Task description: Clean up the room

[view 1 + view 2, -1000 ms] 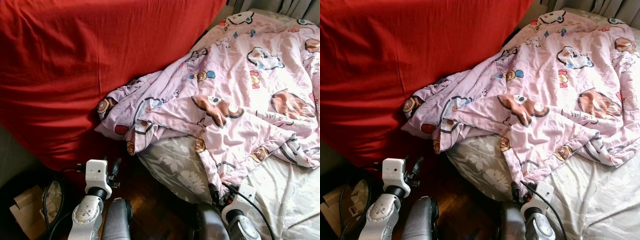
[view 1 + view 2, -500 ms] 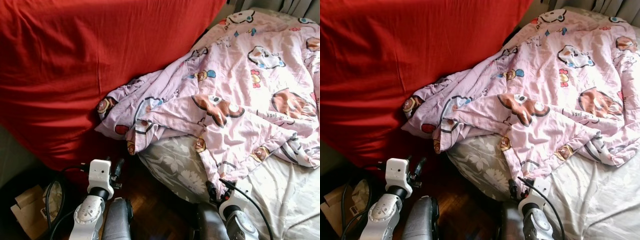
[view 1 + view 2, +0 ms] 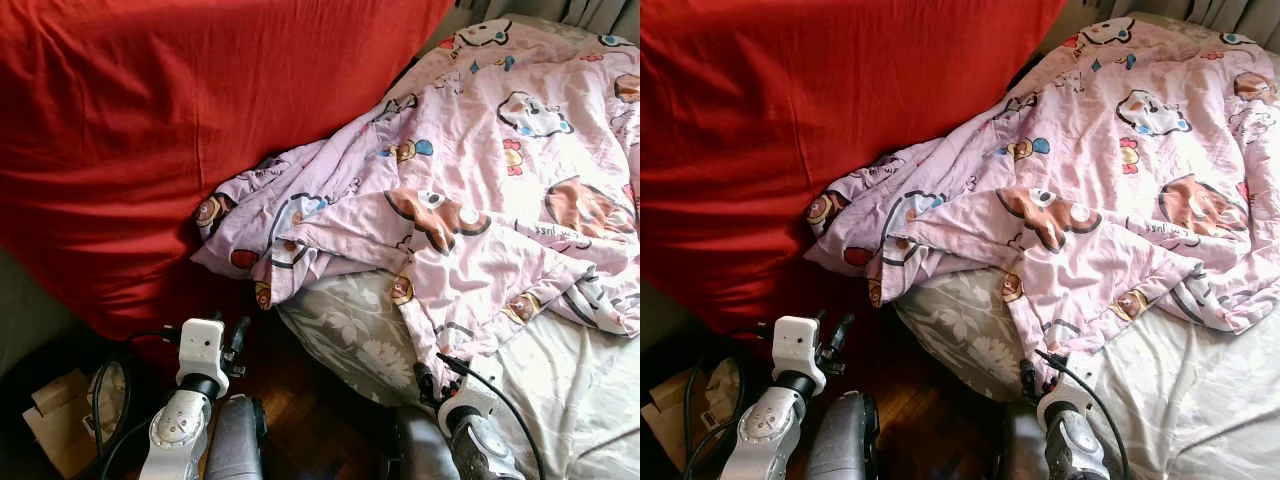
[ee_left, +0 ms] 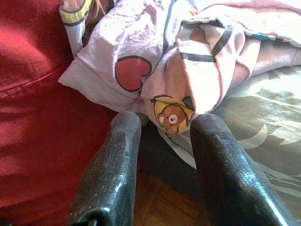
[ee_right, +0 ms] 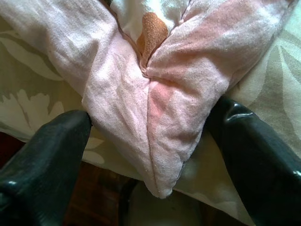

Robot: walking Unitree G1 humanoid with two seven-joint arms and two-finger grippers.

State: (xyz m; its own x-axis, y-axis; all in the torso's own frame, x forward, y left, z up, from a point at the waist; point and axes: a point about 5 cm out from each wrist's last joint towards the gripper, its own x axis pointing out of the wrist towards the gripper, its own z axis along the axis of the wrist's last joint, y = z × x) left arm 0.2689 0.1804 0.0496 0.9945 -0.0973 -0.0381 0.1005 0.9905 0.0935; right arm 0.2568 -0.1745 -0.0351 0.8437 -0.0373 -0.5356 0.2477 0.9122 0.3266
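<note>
One pink cartoon quilt, one red cover, one floral sheet, two end effectors: left, right.

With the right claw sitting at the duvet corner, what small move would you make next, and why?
Probably shut the right claw: the pink duvet has a corner hanging between its open fingers, over the bed's edge. The left claw is open and short of the duvet.

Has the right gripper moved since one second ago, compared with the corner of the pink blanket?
No. The right gripper has hardly moved, measured against the hanging corner of the pink blanket. Its open fingers straddle that corner.
</note>
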